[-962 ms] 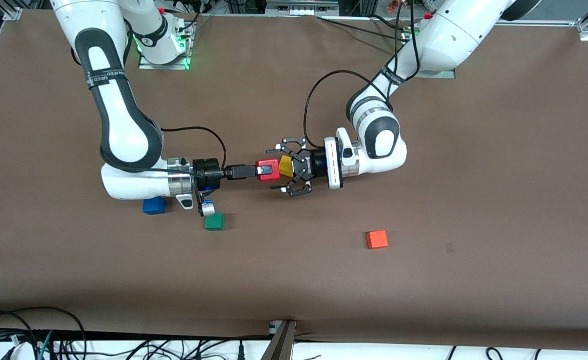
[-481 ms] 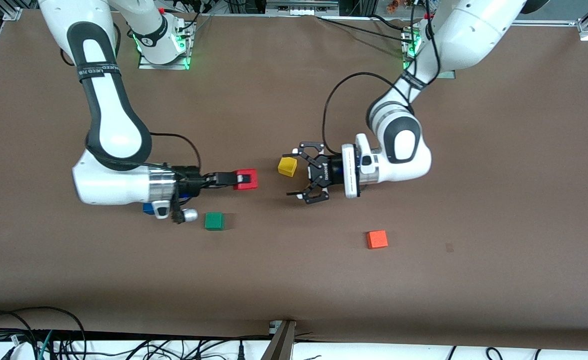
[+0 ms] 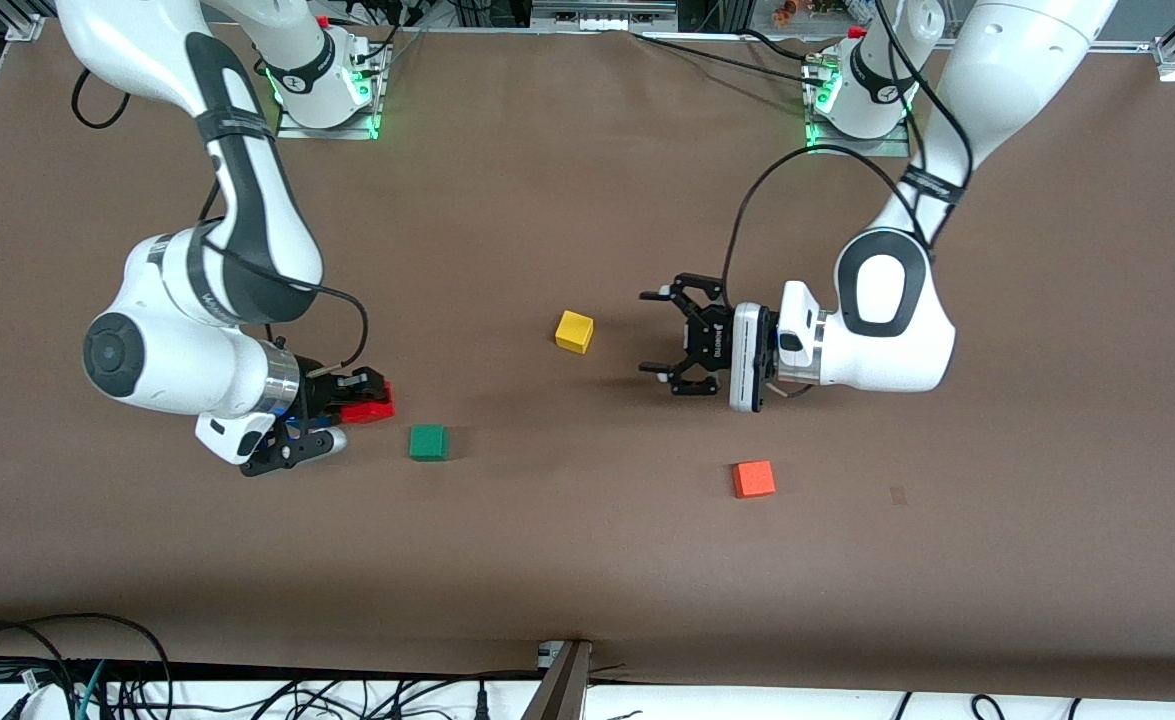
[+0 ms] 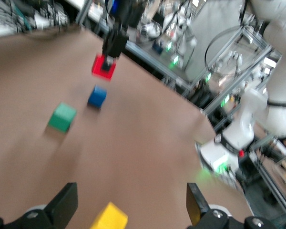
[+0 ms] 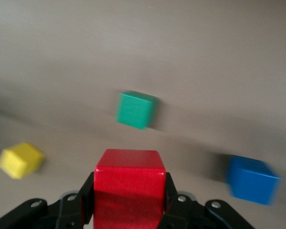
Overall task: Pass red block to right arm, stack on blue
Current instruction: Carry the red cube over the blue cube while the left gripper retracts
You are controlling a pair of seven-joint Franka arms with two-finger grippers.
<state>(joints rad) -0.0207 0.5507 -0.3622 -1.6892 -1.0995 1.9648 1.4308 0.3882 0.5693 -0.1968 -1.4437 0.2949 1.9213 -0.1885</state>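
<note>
My right gripper (image 3: 372,393) is shut on the red block (image 3: 365,411) and holds it above the table, close to the blue cube. The block sits between the black fingers (image 5: 87,193) in the right wrist view (image 5: 128,183). The blue cube (image 5: 252,180) rests on the table and also shows in the left wrist view (image 4: 97,96), with the red block (image 4: 104,67) up in the air near it. In the front view the right wrist hides the blue cube. My left gripper (image 3: 658,332) is open and empty, beside the yellow cube (image 3: 574,331).
A green cube (image 3: 428,441) lies beside the right gripper, nearer to the front camera. An orange cube (image 3: 753,478) lies toward the left arm's end of the table. The yellow cube (image 4: 109,218) lies just before the left gripper (image 4: 131,206).
The right arm drew back toward its own end with the red block and turned its wrist over the blue cube. The open left gripper withdrew toward its own end, clear of the yellow cube.
</note>
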